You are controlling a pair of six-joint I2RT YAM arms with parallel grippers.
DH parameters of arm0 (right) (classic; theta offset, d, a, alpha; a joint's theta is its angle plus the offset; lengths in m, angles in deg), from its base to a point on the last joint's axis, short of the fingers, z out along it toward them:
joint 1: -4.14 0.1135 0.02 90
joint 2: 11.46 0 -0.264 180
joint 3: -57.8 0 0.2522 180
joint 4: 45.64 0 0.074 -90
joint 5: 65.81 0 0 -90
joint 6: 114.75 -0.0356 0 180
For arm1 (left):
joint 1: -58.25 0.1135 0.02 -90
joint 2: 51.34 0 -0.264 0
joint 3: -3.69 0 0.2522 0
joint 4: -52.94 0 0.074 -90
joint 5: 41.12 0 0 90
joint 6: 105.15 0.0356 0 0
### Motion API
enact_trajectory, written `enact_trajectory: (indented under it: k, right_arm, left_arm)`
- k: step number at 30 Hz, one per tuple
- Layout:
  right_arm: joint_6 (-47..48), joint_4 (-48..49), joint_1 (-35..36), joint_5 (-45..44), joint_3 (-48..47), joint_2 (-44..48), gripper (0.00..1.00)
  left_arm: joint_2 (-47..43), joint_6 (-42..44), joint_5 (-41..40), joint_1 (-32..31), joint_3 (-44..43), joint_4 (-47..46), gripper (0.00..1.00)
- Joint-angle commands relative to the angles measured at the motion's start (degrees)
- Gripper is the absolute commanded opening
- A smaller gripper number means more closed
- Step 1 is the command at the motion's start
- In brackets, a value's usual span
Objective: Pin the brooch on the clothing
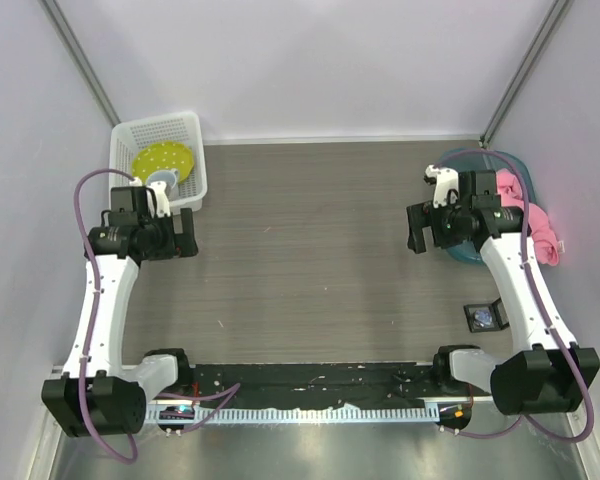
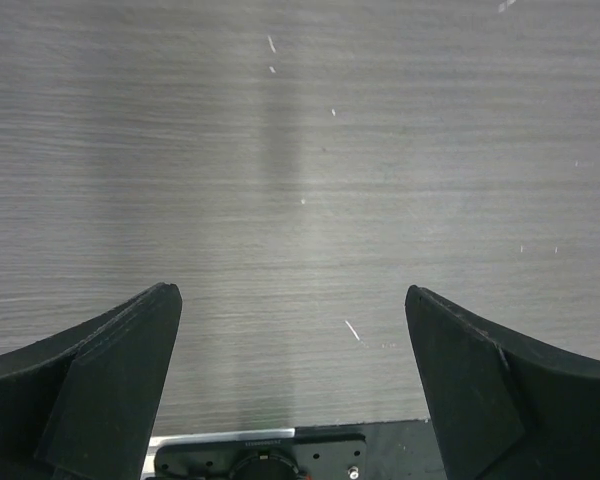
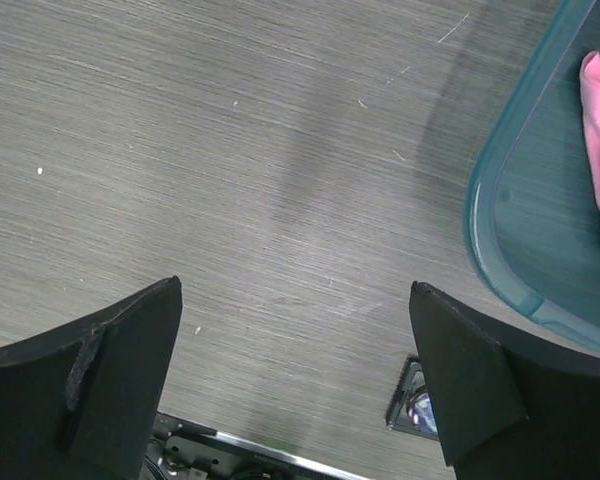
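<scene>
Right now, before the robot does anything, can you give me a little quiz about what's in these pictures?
1. True or false: the left hand and the right hand are both open and hold nothing.
2. Pick one: the pink T-shirt rests in A) the white basket, B) the teal tub, C) the small black case.
3. Fill in: the small black case lies on the table beside the ____ arm.

Key: 1 true. 2 B. 3 right.
</scene>
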Motion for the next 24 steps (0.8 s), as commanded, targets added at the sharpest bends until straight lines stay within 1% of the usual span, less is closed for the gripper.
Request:
enact_trajectory:
  k: [1,2,3,5,6,11,12,13,14,17,18,24]
  right_arm:
    - [7.63,-5.67,-0.51,0.31,-8.09,-4.06,1.0]
    - [8.7,-7.77,-0.6,0.49,-9.41,-6.16,1.0]
    - [10.1,-8.66,-3.64,0.84,-12.12,-6.97,1.0]
    - [14.04,-10.33,-5.33,0.58,-14.69,-9.16,1.0]
    - [15.55,-10.78,-6.21,0.23,-16.96,-9.78,1.0]
    - [24.25,-11.66,-13.42,-3.63,-22.69,-14.0,1.0]
    - [27.22,-11.49,-14.47,-4.51,-24.0,-16.01,1.0]
    - [28.56,-10.96,-15.53,-5.39,-24.45,-17.33,1.0]
    - [29.88,-9.13,-17.19,-7.92,-24.63,-18.39,1.0]
    - [33.93,-4.11,-19.66,-11.19,-24.54,-22.43,1.0]
    - [34.89,-3.32,-19.93,-13.29,-25.06,-23.66,1.0]
    - [35.43,3.8,-20.37,-16.56,-28.93,-32.8,1.0]
  left_arm:
    - [-2.29,-2.43,-5.43,0.18,-5.83,-2.37,1.0]
    - [-2.82,-1.3,-6.49,0.18,-6.01,-3.25,1.0]
    - [-3.78,-0.33,-6.93,0.18,-6.1,-4.56,1.0]
    - [-4.32,2.74,-5.54,0.27,-7.06,-4.66,1.0]
    - [-4.23,4.15,-3.44,0.18,-7.5,-3.79,1.0]
    - [-3.61,3.72,2.28,0.18,-8.74,-1.5,1.0]
    - [-3.53,3.37,3.16,0.18,-8.48,-1.76,1.0]
    - [-3.79,2.76,5.09,0.18,-8.04,-2.02,1.0]
    - [-4.05,2.41,5.8,0.18,-7.69,-2.37,1.0]
    - [-4.23,0.91,7.82,0.1,-6.37,-3.96,1.0]
    - [-4.14,0.74,8.26,0.18,-6.28,-4.39,1.0]
    - [-2.12,0.29,9.06,0.1,-6.54,-4.57,1.0]
